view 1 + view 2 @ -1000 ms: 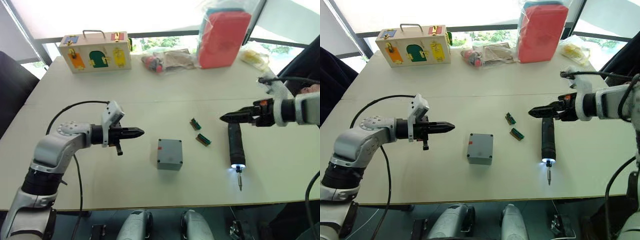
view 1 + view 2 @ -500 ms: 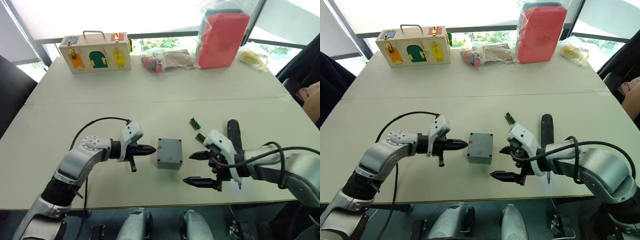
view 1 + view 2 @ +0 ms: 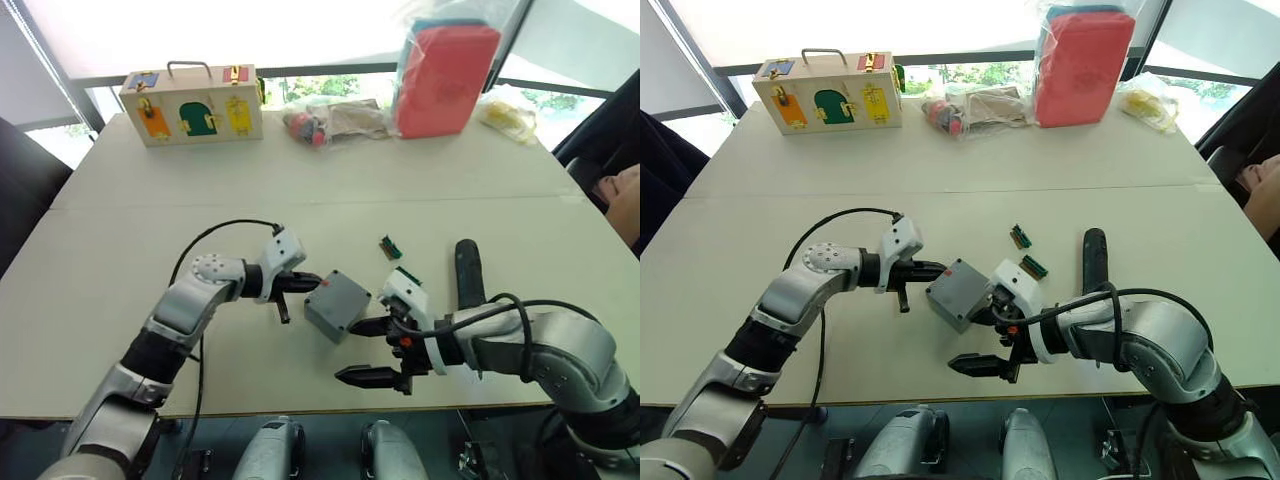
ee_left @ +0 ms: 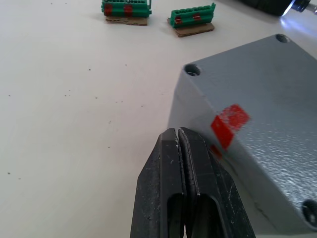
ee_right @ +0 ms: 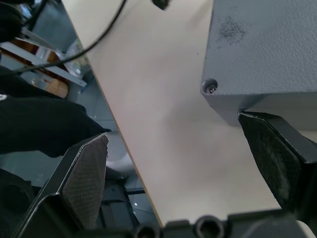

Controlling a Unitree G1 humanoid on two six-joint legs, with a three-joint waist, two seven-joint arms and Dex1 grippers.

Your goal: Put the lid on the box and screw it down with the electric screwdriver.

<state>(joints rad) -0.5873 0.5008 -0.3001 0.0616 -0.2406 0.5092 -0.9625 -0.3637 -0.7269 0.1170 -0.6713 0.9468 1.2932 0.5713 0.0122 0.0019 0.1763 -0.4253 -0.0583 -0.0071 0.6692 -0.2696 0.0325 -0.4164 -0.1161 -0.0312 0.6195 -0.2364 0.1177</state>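
One box [image 3: 337,305], two green connectors [image 3: 390,246]

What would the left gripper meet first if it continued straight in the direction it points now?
The box. The left gripper has its fingers shut, and their tips sit right at the box's side with the red mark, seemingly touching it already, though the exact contact is hard to judge.

- Left arm bent at the elbow, forearm reaching inward; left gripper [image 3: 310,282] with both black fingers pressed together, tips pointing toward the centre.
- Right arm folded in from the right, wrist turned inward; right gripper [image 3: 365,351] spread wide, one finger [image 5: 280,158] forward, the other nearer the robot.
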